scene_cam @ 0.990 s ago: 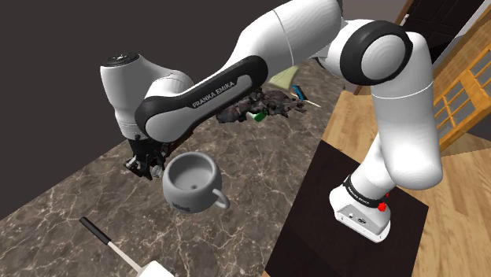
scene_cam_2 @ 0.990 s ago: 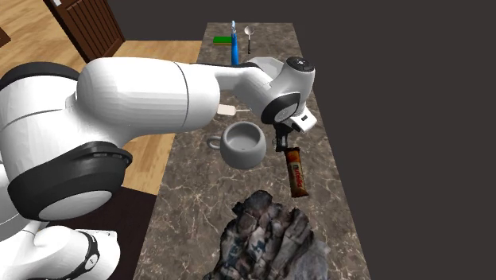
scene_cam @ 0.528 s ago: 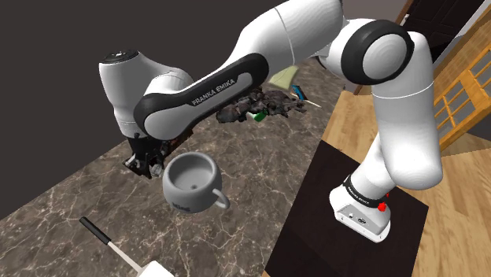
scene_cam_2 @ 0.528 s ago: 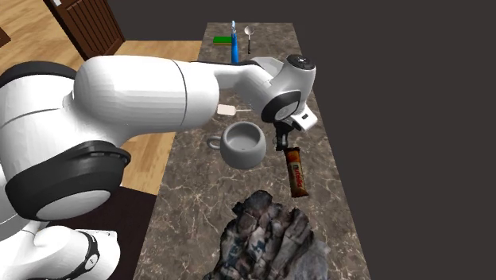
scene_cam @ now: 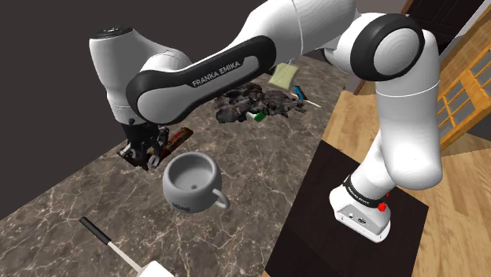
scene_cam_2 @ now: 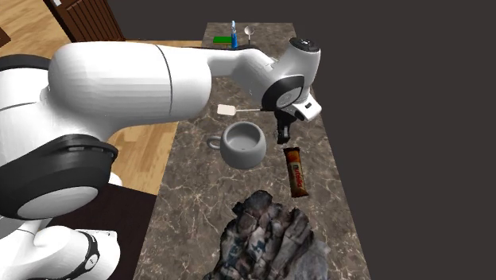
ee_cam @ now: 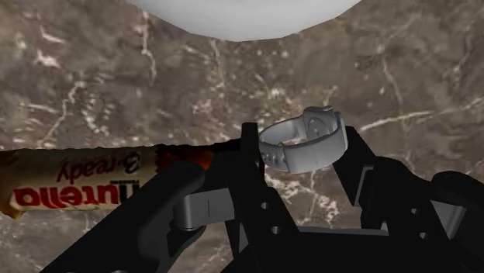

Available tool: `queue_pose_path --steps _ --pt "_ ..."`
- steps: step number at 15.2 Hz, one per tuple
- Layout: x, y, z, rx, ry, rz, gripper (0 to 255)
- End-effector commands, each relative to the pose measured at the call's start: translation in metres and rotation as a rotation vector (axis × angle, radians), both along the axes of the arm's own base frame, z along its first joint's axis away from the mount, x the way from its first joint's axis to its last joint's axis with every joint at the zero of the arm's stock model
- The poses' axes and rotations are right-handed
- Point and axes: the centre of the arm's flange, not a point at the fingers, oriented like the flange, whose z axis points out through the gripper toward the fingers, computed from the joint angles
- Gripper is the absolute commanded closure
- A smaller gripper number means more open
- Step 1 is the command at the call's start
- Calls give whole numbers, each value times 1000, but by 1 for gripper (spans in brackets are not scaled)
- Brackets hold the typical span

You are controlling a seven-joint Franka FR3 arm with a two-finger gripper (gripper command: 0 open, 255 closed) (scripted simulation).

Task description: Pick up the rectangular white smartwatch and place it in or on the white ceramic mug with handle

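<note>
As I look down the wrist camera, the all-black two-finger gripper (ee_cam: 301, 149) is clamped on the grey, looped-strap smartwatch (ee_cam: 304, 138). I see both hanging just beside the white rounded mug with a handle (scene_cam: 191, 182), above the dark marble counter (scene_cam: 252, 173). A brown wrapped snack bar (scene_cam_2: 296, 172) lies near that mug.

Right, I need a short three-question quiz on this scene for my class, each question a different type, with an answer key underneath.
1. True or false: the mug lies on its side.
2. What do the jaws clasp? A a banana, B the grey smartwatch, C the mug.
3. Name the wrapped thing lying on the marble counter near the mug.
Key: 1 false, it stands upright; 2 B; 3 a snack bar.
</note>
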Motion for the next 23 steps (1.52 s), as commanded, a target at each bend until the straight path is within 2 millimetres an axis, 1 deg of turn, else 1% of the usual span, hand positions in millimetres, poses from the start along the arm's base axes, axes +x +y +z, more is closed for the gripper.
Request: queue_pose_path --steps 1,22,23 --pt "0 1 11 0 0 0 255" --pt "0 1 121 0 0 0 255" --pt "0 1 122 0 0 0 255"
